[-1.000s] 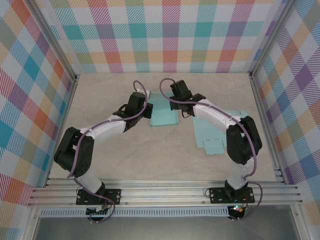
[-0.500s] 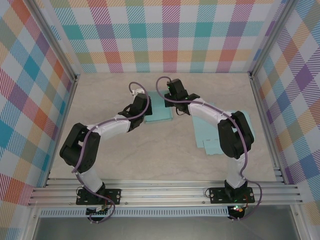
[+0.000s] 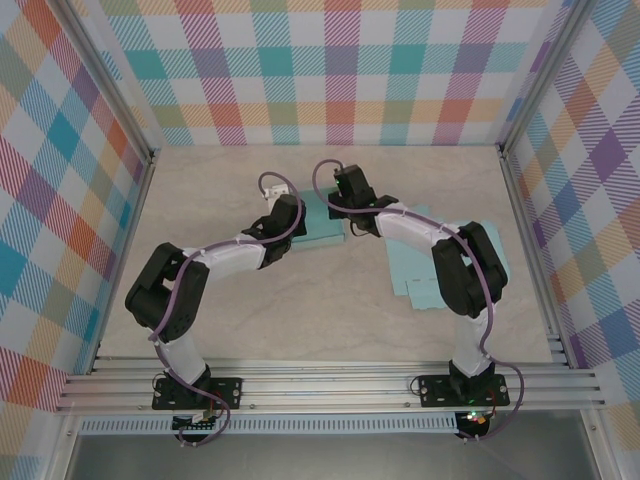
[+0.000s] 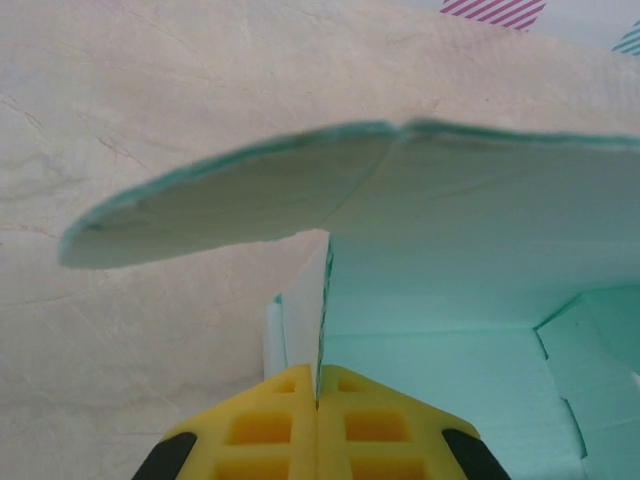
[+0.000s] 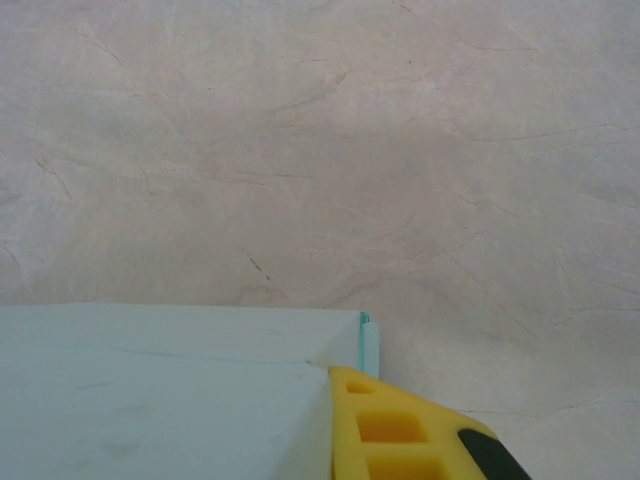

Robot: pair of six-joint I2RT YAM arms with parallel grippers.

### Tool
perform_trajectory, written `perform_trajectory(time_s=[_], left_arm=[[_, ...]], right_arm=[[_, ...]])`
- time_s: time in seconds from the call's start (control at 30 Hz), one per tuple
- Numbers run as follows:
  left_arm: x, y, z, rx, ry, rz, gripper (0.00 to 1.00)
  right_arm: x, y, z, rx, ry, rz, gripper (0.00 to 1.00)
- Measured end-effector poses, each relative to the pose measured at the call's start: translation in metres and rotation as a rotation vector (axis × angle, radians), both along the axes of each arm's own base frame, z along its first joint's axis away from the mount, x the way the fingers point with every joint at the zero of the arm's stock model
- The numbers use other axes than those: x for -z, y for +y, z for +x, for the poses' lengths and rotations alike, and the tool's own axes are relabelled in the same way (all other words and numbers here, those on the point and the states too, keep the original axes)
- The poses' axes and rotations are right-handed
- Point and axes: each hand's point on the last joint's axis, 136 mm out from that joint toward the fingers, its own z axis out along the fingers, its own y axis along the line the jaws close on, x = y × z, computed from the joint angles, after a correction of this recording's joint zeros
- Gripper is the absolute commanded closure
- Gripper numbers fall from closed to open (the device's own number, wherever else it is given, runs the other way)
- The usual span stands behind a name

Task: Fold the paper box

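The teal paper box (image 3: 322,224) lies partly folded at the table's middle back, between both grippers. My left gripper (image 3: 291,216) is at its left edge. In the left wrist view the left gripper (image 4: 318,392) has its yellow fingers (image 4: 270,425) shut on a thin upright wall of the box (image 4: 323,300), with a curved flap (image 4: 330,190) arching above. My right gripper (image 3: 345,198) is at the box's far right corner. In the right wrist view the right gripper (image 5: 328,375) shows one yellow finger (image 5: 395,430) pressed against a pale teal panel (image 5: 170,390) that hides the other finger.
Flat teal paper sheets (image 3: 425,268) lie on the right side of the table, under the right arm. Metal rails (image 3: 525,230) and checked walls close in the table on the left, right and back. Bare marbled tabletop (image 3: 300,310) spreads in front of the box.
Both grippers have shifted slightly to the left with the box, and the left gripper has stayed shut at the box's left edge. The box sits a little farther left.
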Motion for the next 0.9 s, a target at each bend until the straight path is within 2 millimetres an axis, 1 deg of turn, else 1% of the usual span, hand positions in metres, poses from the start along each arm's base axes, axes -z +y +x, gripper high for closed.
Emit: perform_trajectory(time_s=[0.2,0.3,0.4,0.73,0.8,0.9], left_arm=[[0.002,-0.001,-0.003,-0.012,-0.005,-0.008,1.00],[0.005,0.000,-0.005,-0.013,-0.006,-0.004,1.00],[0.013,0.000,-0.010,-0.010,0.002,0.003,1.00],[0.041,0.003,-0.031,0.019,0.015,-0.003,1.00],[0.045,0.004,-0.036,0.027,0.018,-0.009,0.95],[0.045,0.005,-0.041,0.038,0.011,-0.027,0.84]], right_arm=[[0.004,0.002,-0.002,0.005,-0.007,0.011,0.91],[0.007,0.001,-0.007,0.004,-0.010,0.014,0.91],[0.012,0.000,-0.015,-0.002,-0.006,0.012,0.91],[0.044,-0.001,-0.046,-0.046,0.052,-0.010,0.90],[0.050,0.000,-0.051,-0.053,0.060,-0.015,0.90],[0.059,0.000,-0.059,-0.064,0.074,-0.022,0.88]])
